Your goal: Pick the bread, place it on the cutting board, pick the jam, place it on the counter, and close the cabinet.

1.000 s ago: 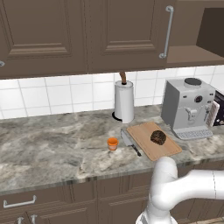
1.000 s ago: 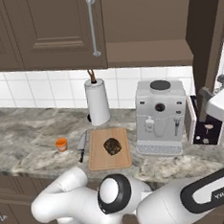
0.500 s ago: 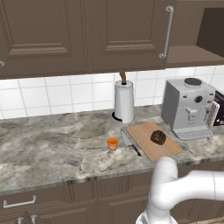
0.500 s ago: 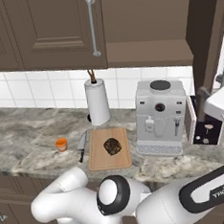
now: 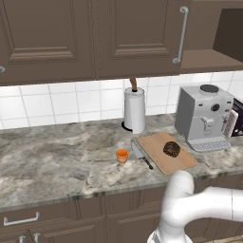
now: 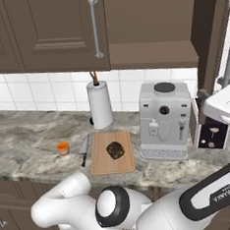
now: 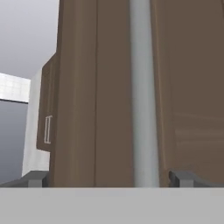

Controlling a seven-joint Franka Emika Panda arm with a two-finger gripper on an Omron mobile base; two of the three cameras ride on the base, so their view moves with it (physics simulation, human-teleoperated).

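Grey-brown marbled stone counter (image 5: pixel 57 161), with bare stone toward 9 o'clock. The dark brown lumpy loaf of bread (image 5: pixel 171 149) lies on the light wooden cutting board (image 5: pixel 182 163); the small orange jam jar (image 5: pixel 122 155) stands on the counter at the board's 9 o'clock, a knife (image 5: pixel 141 154) between them. The claw (image 7: pixel 105 178), spread wide, faces the silver bar handle (image 7: pixel 143 92) of the dark brown cabinet door (image 7: pixel 96 87).

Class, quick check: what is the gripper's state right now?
Gripper: jaws open, holding nothing, straddling the cabinet door's silver handle.
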